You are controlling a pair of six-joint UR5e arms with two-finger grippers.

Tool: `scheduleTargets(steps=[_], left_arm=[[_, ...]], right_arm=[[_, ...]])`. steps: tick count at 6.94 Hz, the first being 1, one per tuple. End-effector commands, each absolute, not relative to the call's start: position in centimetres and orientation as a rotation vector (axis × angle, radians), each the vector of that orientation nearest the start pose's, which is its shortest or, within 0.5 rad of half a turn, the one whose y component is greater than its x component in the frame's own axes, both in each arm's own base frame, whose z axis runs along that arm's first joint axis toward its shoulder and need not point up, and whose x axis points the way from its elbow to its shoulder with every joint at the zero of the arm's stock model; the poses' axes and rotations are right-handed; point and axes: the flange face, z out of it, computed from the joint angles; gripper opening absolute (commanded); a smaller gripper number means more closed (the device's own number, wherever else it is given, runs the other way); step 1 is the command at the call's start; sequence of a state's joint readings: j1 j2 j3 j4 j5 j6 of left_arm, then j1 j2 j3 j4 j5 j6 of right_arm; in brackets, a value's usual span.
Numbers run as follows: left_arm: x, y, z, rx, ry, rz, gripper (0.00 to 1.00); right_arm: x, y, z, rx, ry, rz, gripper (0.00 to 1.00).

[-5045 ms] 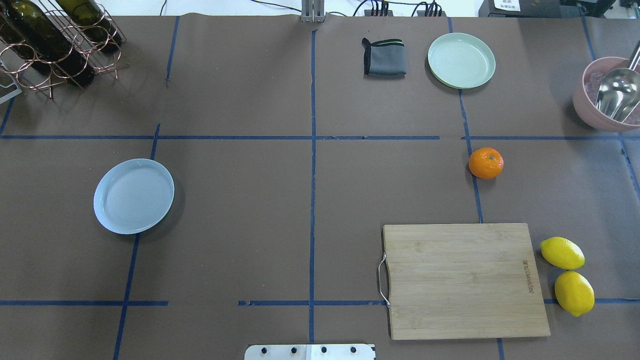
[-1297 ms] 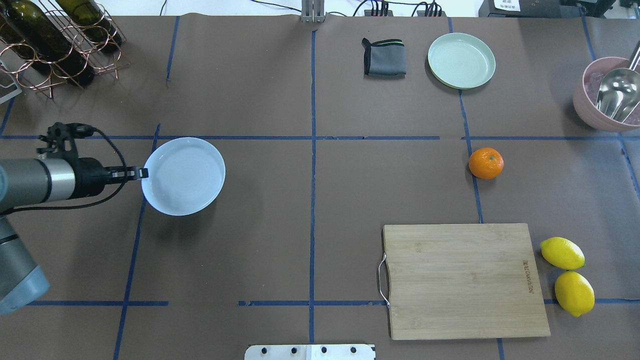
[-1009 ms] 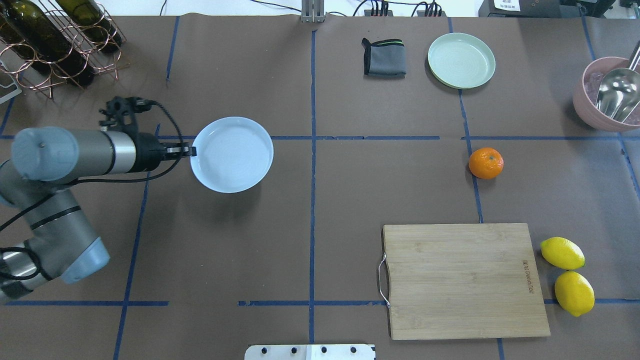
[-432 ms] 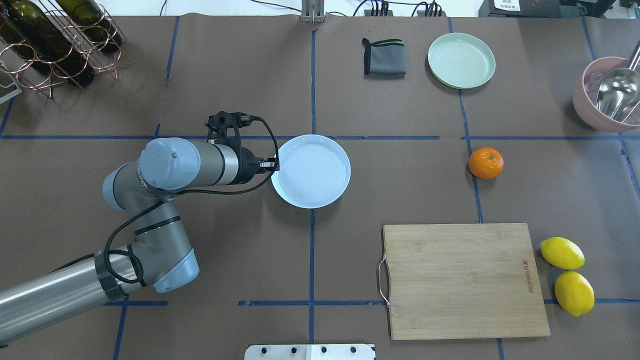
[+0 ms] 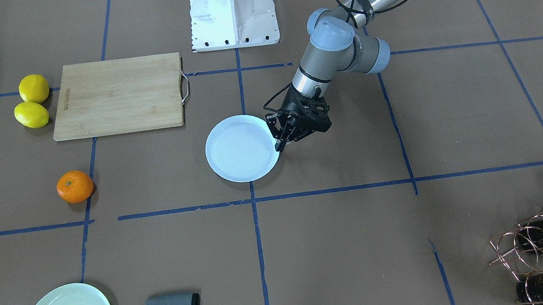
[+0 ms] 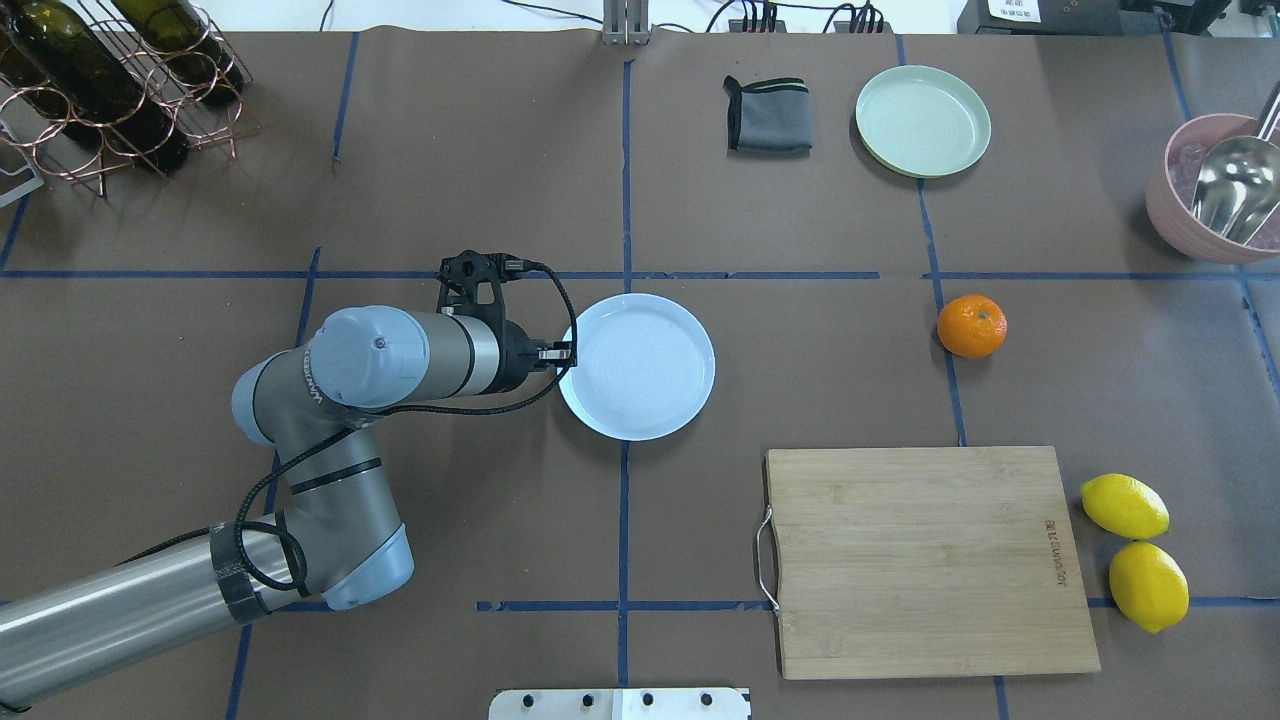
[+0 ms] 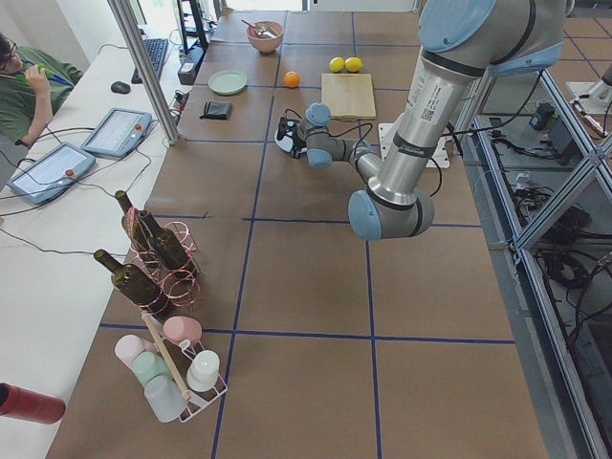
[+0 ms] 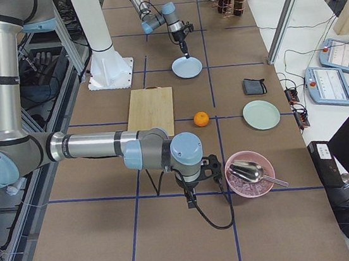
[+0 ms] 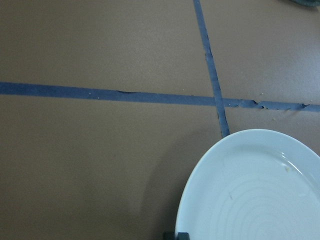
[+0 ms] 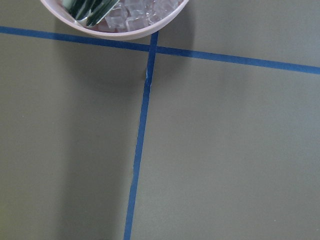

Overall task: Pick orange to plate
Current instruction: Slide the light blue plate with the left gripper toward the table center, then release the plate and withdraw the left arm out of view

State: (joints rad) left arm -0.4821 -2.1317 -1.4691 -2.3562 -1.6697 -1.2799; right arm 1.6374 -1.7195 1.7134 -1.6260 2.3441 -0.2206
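Observation:
The orange (image 6: 971, 326) (image 5: 74, 186) sits alone on the brown mat, right of centre in the overhead view. The pale bluish-white plate (image 6: 637, 366) (image 5: 241, 148) is near the table's middle, level and low over the mat. My left gripper (image 6: 565, 352) (image 5: 278, 144) is shut on its left rim; the left wrist view shows the plate (image 9: 250, 190) filling the lower right corner with a shadow beside it. My right gripper (image 8: 190, 202) shows only in the exterior right view, low over the mat near the pink bowl; I cannot tell whether it is open or shut.
A wooden cutting board (image 6: 925, 560) lies near the robot's side, with two lemons (image 6: 1124, 505) to its right. A mint-green plate (image 6: 922, 121) and a folded grey cloth (image 6: 768, 115) lie at the back. At the right edge stands a pink bowl (image 6: 1210, 190) holding a scoop, and a wine rack (image 6: 110, 80) occupies the back left.
My left arm came in, took the plate by its rim and carried it from the left side to the table's middle. The orange has not moved.

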Motion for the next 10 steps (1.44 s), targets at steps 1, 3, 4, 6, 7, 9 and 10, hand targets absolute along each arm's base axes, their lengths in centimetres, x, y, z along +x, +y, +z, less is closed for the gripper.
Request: scheduleTargets(steps=[1,3,4,6,7,9,10], left_arm=[[56.4,-43.4,28.6,0.392,1.185,-0.101,0.51],[55.9,-43.6,28.5,0.399,1.187,-0.101,1.0],[54.3,-44.8,28.2,0.418,1.171,-0.105,1.0],[46.8,-46.5,25.4,0.467,1.013,0.059,1.0],[41.8,-47.8,24.8,0.49,0.944,0.144,1.0],[29.3,-52.0,28.2,0.517,0.883,0.25,1.0],[22.5,-53.6,32.4,0.478,0.886,0.291,1.0]], right_arm=[[9.2,-42.0,66.2,0.061,-0.771,-0.129,1.0],[9.2,-42.0,66.1,0.065,-0.772,-0.13,1.0],[9.2,-42.4,65.6,0.119,-0.768,-0.16,1.0],[9.1,-42.9,65.9,0.179,-0.768,-0.182,1.0],[8.6,-43.7,64.8,0.196,-0.766,-0.203,1.0],[7.3,-44.3,61.6,0.229,-0.788,-0.197,1.0],[5.0,-44.7,57.9,0.229,-0.811,-0.158,1.0]])
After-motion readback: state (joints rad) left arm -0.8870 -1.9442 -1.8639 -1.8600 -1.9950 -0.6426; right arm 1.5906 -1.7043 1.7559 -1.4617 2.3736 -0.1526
